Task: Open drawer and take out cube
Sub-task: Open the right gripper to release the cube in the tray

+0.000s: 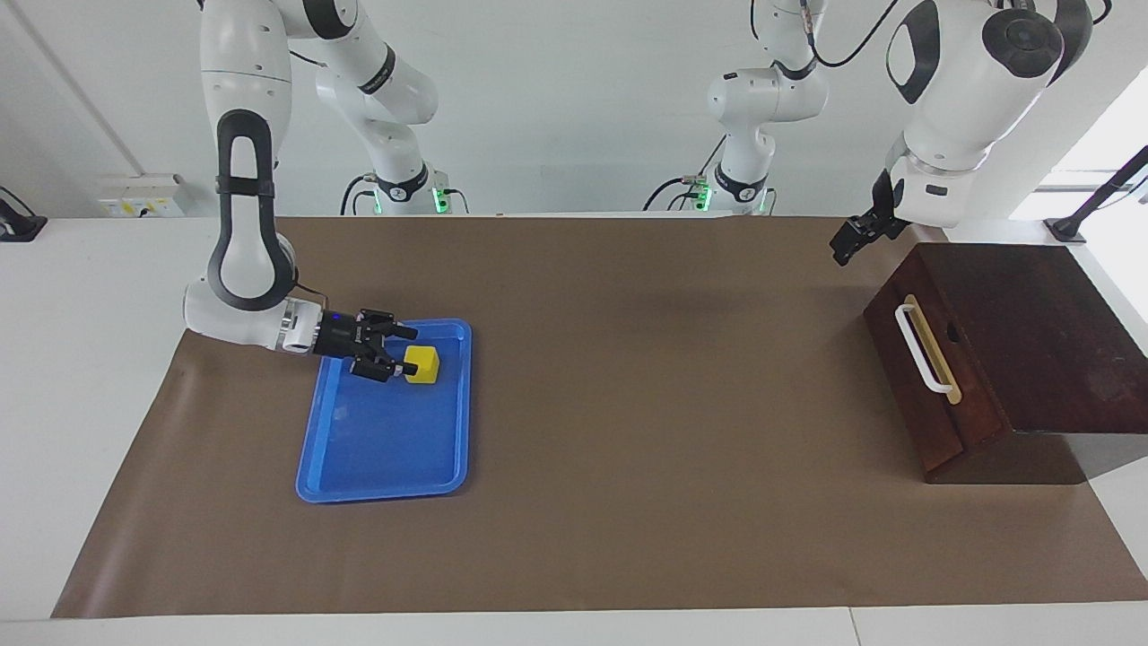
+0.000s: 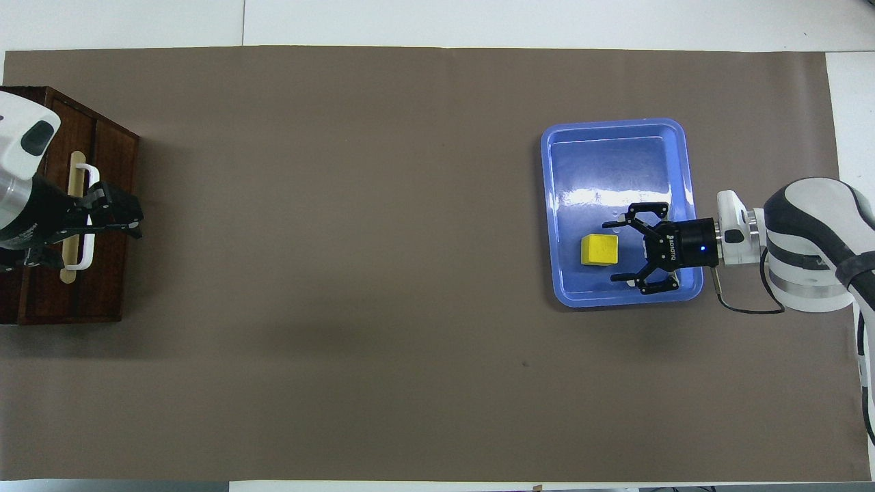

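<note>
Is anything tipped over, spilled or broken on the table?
Nothing stands out. The small yellow cube sits flat in the blue plastic tray, between the right hand's open fingers, and the dark wooden drawer is closed.

A flat blue tray [image 1: 359,467] [image 2: 615,133] lies on a brown mat [image 1: 628,377] [image 2: 342,239] toward the right arm's end of the desk [image 1: 90,359] [image 2: 547,20]. The mat covers most of the white desk top, whose bare edges show around it. A white socket box [image 1: 143,196] sits against the wall.
</note>
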Motion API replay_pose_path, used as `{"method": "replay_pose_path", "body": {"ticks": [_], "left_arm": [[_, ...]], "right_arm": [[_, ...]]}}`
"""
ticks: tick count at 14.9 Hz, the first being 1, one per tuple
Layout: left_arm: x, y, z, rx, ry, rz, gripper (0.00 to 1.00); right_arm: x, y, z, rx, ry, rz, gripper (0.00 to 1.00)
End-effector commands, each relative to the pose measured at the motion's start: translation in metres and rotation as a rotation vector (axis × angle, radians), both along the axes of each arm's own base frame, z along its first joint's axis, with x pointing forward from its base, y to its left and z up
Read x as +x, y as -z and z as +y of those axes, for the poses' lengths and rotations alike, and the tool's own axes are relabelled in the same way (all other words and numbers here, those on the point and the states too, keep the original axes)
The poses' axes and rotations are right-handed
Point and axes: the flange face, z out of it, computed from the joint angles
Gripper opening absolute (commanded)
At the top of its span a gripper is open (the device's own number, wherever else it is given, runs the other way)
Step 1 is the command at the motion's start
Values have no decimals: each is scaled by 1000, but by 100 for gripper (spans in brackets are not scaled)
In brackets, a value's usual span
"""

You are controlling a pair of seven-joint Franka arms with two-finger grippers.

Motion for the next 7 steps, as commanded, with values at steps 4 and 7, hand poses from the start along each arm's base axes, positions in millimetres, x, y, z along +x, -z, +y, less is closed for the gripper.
{"method": "replay_pose_path", "body": {"ticks": [4,7], "left_arm": [[-4,-1,-8,-12,55,-26,100],[-6,-1,-8,-23,151,-7,100]], "right_arm": [[8,-15,1,-28,0,-6,100],[25,-70,28,-100,63,120,100]]}}
